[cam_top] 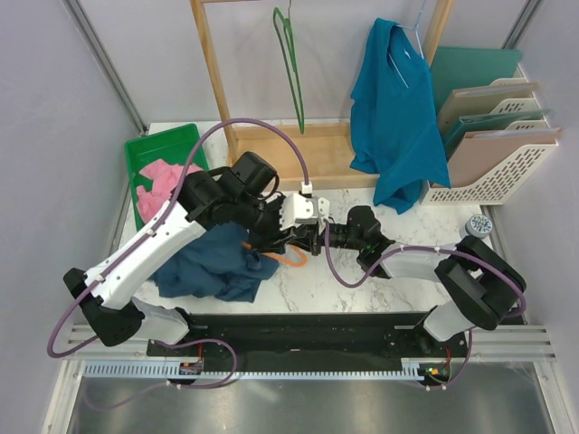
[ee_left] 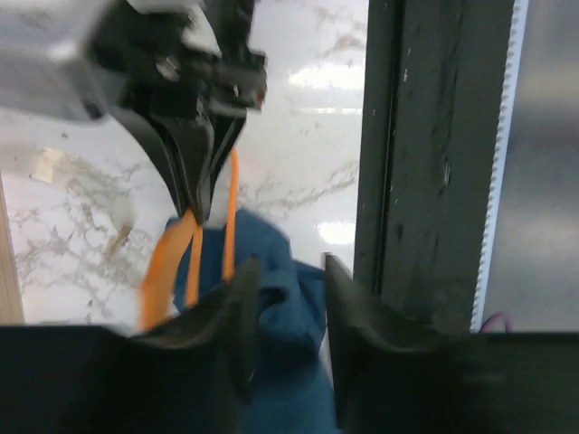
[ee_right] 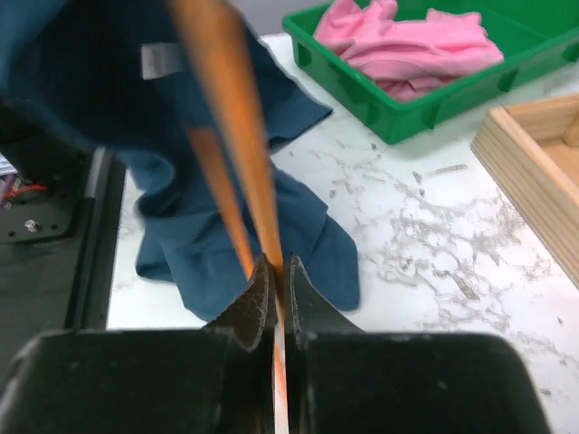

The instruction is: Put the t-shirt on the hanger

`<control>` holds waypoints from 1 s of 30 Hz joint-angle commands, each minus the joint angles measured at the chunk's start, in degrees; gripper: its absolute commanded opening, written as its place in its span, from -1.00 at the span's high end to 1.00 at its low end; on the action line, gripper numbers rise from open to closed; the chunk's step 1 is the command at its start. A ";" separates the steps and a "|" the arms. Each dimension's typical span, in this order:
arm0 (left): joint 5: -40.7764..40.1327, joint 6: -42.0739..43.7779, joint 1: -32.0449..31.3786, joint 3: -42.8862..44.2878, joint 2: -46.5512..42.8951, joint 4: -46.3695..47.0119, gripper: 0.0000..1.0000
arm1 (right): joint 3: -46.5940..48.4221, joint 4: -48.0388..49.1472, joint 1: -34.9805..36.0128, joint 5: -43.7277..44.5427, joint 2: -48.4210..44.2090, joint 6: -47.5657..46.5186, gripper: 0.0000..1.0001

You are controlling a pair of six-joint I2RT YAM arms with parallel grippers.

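The navy t-shirt [cam_top: 213, 268] lies crumpled on the marble at the left, with one part raised. My left gripper [cam_top: 271, 238] is partly open around a fold of the t-shirt [ee_left: 289, 316], which fills the gap between its fingers [ee_left: 244, 298]. The thin orange hanger [cam_top: 288, 258] sticks out between the two grippers. My right gripper [cam_top: 309, 240] is shut on one of the hanger's orange bars [ee_right: 226, 90], which runs up out of the jaws over the t-shirt [ee_right: 226, 244]. The left wrist view shows the right gripper [ee_left: 199, 206] pinching the hanger [ee_left: 231, 208] just beyond the left gripper [ee_left: 291, 276].
A green bin [cam_top: 145, 149] with a pink garment [cam_top: 163, 181] stands at the back left. A wooden rack [cam_top: 213, 72] behind holds a green hanger [cam_top: 291, 63] and a teal shirt [cam_top: 393, 108]. File trays [cam_top: 493, 136] stand at the back right. A black rail [ee_left: 416, 181] runs along the near edge.
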 commanded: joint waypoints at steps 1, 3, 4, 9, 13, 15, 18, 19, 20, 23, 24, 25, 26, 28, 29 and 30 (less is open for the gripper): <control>7.78 -4.90 2.22 3.50 -0.09 9.17 -0.22 | 2.59 9.47 -0.70 0.23 -5.71 3.85 1.00; 7.87 -4.91 7.48 6.21 -1.24 7.42 -0.42 | 1.44 8.15 -1.85 0.75 -7.65 4.38 1.00; 6.91 -5.17 9.34 7.10 -2.29 6.97 -0.46 | 1.18 8.15 -2.99 0.58 -8.09 4.99 1.00; 3.56 -3.51 24.35 12.99 -4.40 5.39 -0.55 | -0.23 7.80 -5.10 1.89 -10.73 7.54 1.00; -1.88 1.50 28.60 7.39 -6.77 5.47 -0.54 | -0.49 7.53 -5.72 1.99 -11.96 8.16 1.00; -1.80 4.13 30.28 2.90 -8.62 6.79 -0.52 | -0.76 9.02 -5.64 2.16 -11.70 9.56 1.00; -4.27 6.94 33.95 -0.97 -8.02 9.60 -0.26 | -0.67 10.08 -5.20 2.86 -11.26 10.27 1.00; -4.26 6.43 35.28 -0.98 -7.14 9.61 -0.08 | -0.67 10.25 -5.11 3.13 -11.08 10.27 1.00; -5.48 3.82 36.07 -0.45 -4.87 9.26 0.00 | -0.67 10.43 -5.02 3.30 -11.00 10.36 1.00; -6.46 -5.12 36.08 -3.76 -4.75 11.52 -0.02 | -0.67 10.78 -4.93 3.48 -11.26 11.06 1.00; -6.37 -7.17 35.91 -6.14 -7.63 13.89 -0.20 | -0.76 10.87 -4.84 3.48 -11.26 11.32 1.00; -6.72 -8.50 35.38 -8.69 -9.31 19.05 -0.27 | -1.11 11.22 -4.76 3.39 -11.26 11.24 1.00; -8.11 -9.47 33.72 -12.19 -10.37 20.49 -0.33 | -1.28 11.22 -4.76 2.96 -11.26 11.06 1.00; -7.87 -9.13 33.01 -13.98 -10.91 21.73 -0.42 | -1.55 10.61 -4.58 2.69 -11.17 10.62 1.00; -5.08 -7.30 32.92 -13.72 -10.56 21.13 -0.43 | -1.46 10.43 -4.49 2.51 -11.08 10.62 1.00; -2.79 -5.28 32.92 -13.63 -10.47 20.51 -0.47 | -1.55 10.26 -4.58 2.08 -11.08 10.53 1.00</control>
